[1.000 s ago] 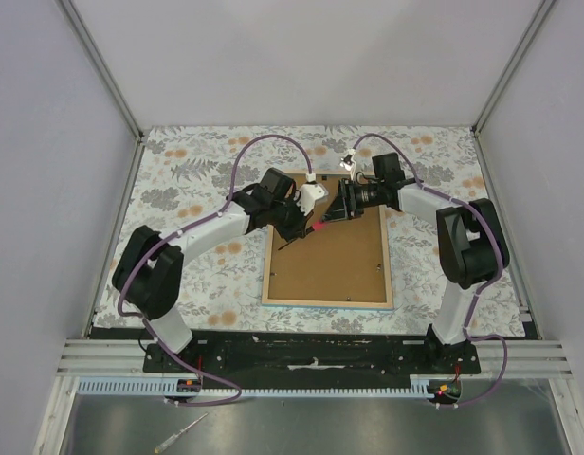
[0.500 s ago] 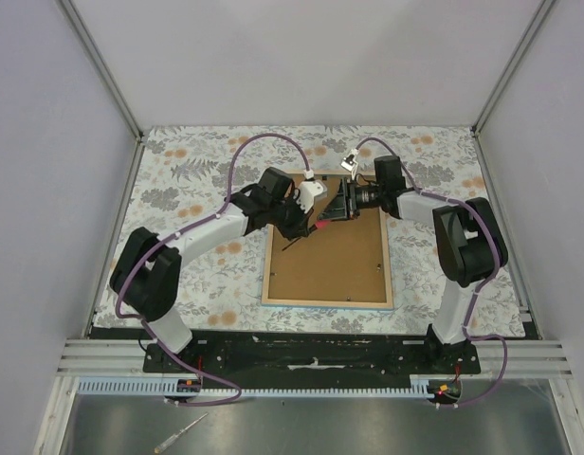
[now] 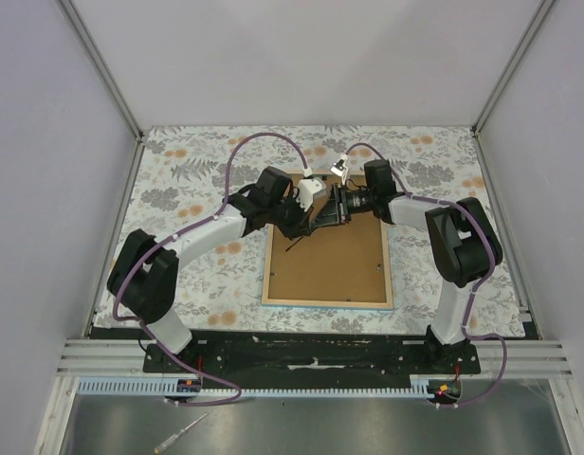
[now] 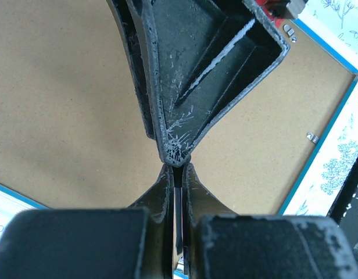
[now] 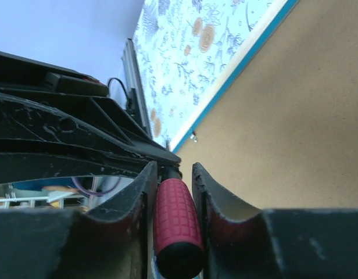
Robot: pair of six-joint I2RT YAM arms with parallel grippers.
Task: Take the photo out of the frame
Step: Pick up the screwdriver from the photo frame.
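The right gripper (image 5: 174, 170) had swung left and narrowed onto the tool's red handle (image 5: 178, 216), seemingly gripping it; the left gripper (image 4: 178, 172) stayed clenched. The photo (image 3: 325, 267) lay face-down, still in the frame (image 3: 327, 303), unreleased.

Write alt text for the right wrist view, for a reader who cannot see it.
The right gripper clasps a dark-red, grid-textured tool handle between its two black fingers. Behind them lies a plain brown board inside the thin bright-blue frame border, with the floral-patterned table cover beyond.
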